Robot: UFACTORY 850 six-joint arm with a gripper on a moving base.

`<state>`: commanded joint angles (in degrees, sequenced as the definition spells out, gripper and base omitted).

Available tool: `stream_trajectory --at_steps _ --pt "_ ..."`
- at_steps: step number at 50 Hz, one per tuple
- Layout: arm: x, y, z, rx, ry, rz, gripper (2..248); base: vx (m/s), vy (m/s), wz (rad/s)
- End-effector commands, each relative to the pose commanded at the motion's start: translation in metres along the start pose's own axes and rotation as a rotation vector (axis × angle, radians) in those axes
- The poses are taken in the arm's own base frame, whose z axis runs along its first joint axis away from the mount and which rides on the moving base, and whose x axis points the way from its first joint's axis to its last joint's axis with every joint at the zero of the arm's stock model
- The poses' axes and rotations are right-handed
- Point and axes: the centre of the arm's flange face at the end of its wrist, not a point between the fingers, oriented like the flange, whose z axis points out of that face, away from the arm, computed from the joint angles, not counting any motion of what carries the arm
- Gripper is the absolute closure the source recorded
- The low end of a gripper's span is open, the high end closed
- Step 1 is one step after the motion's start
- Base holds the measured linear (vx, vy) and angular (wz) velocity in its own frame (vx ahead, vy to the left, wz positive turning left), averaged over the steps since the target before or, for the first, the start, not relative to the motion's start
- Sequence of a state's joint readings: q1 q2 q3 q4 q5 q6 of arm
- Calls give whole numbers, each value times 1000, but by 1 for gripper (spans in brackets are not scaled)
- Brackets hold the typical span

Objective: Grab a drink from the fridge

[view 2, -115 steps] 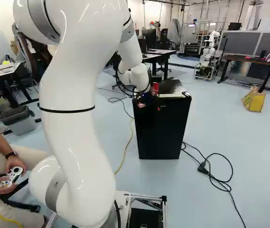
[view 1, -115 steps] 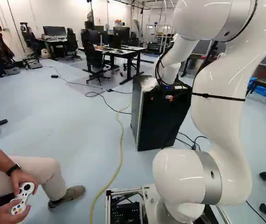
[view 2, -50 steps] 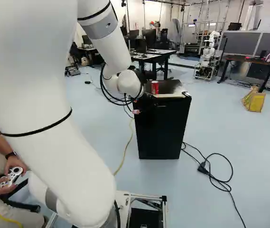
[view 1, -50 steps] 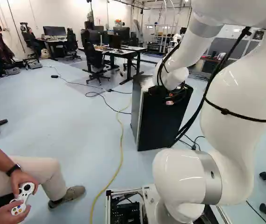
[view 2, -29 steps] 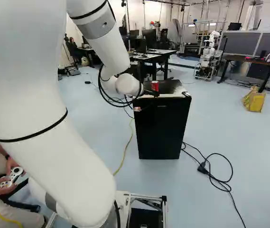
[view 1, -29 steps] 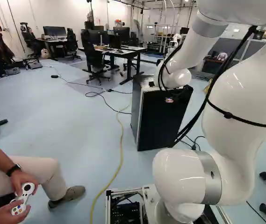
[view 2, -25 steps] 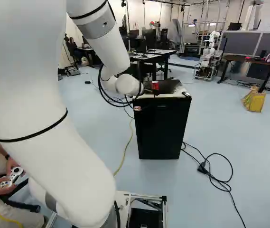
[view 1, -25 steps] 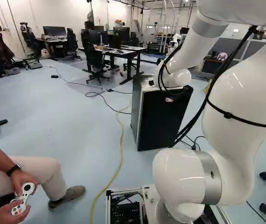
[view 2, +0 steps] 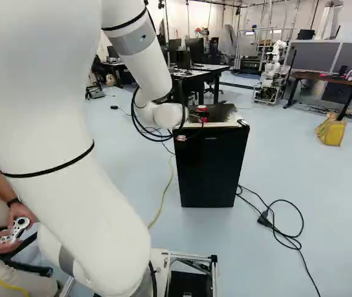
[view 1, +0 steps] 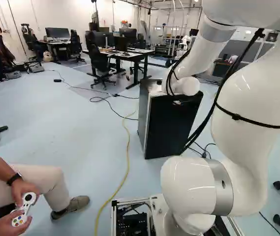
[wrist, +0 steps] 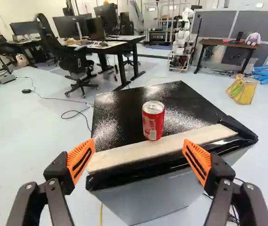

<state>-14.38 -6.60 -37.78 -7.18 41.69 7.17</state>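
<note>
while the gripper gapes, the arm rises.

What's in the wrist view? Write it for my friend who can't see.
A red drink can stands upright on top of a fridge, ahead of the robot's open hand. Its orange pads are wide apart, not touching the can. Beyond are desks, a chair and another robot.
</note>
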Motion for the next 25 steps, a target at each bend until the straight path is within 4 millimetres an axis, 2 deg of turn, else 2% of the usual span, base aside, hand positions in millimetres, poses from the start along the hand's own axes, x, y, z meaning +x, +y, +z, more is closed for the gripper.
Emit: stream_trajectory --at_steps 25 --pt "-17 8 14 5 16 -5 3 0 0 0"
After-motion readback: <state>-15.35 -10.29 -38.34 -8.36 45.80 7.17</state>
